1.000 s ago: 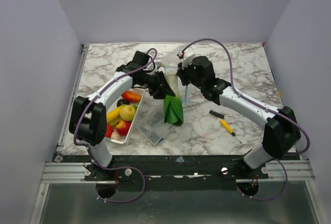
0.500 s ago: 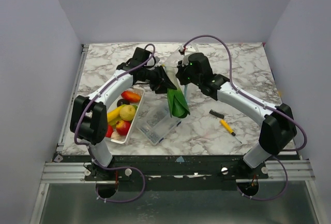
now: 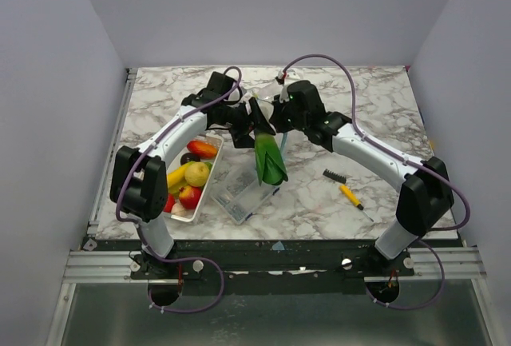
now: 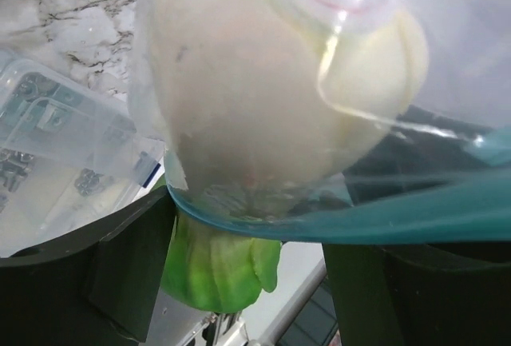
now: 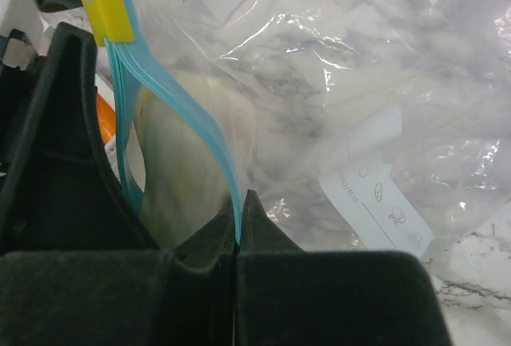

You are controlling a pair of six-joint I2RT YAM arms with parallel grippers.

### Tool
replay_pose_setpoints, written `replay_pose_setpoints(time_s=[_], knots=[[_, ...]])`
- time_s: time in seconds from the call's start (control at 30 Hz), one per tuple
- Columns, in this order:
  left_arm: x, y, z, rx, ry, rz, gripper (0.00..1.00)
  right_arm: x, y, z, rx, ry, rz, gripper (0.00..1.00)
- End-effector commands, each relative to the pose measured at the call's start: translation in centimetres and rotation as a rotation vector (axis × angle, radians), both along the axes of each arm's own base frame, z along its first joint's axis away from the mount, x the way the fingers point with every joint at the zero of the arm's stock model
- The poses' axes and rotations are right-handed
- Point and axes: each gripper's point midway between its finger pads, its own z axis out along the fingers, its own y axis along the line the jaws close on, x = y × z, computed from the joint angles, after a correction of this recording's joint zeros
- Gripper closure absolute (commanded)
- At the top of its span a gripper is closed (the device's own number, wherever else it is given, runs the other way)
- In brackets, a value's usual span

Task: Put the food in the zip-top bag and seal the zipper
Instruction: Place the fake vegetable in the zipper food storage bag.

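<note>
The white-and-green leek (image 3: 267,158) hangs tilted in mid-air over the table's middle. Its white end (image 4: 271,98) sits inside the clear zip-top bag (image 3: 259,94), and its green leaves (image 4: 215,266) stick out below the mouth. My left gripper (image 3: 247,126) is open around the leek, whose green part lies between its fingers (image 4: 120,274). My right gripper (image 3: 277,118) is shut on the blue zipper strip (image 5: 227,178) and holds the bag's mouth up. The other food, an apple (image 3: 190,196), a yellow fruit (image 3: 196,174) and a banana (image 3: 176,176), lies in the white tray (image 3: 185,216).
A clear rigid box (image 3: 243,190) stands just below the leek, next to the tray. A black brush and a yellow-handled screwdriver lie right of the middle. The marble table ends at grey walls on three sides.
Both grippers have stayed nearly in place. The leek's white end has slid further into the bag, and its green leaves have risen and swung a little.
</note>
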Motion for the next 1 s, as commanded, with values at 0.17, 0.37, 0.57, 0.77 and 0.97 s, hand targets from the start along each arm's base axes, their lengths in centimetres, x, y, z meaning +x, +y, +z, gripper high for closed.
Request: replay_pose_setpoints(time_s=[0.17,0.37,0.57,0.77,0.97], knots=[[1.2,0.0,2.0,-0.014,-0.158,0.057,0.69,0.0,0.3,-1.2,0.075,0.181,-0.071,0.99],[2.1,0.5,2.2,0.014,-0.163,0.136,0.65,1.3,-1.7,-2.8,0.035,0.25,-0.143,0.99],[2.9,0.0,3.7,-0.016,-0.187,0.156,0.31,2.2,-2.2,-3.4,0.034,0.335,-0.127,1.0],[2.9,-0.5,3.8,-0.031,-0.16,0.132,0.31,3.3,-2.7,-3.6,0.037,0.417,-0.111,1.0],[1.5,0.0,4.9,0.028,-0.307,0.064,0.27,4.8,-3.7,-2.9,0.075,0.443,-0.102,1.0]])
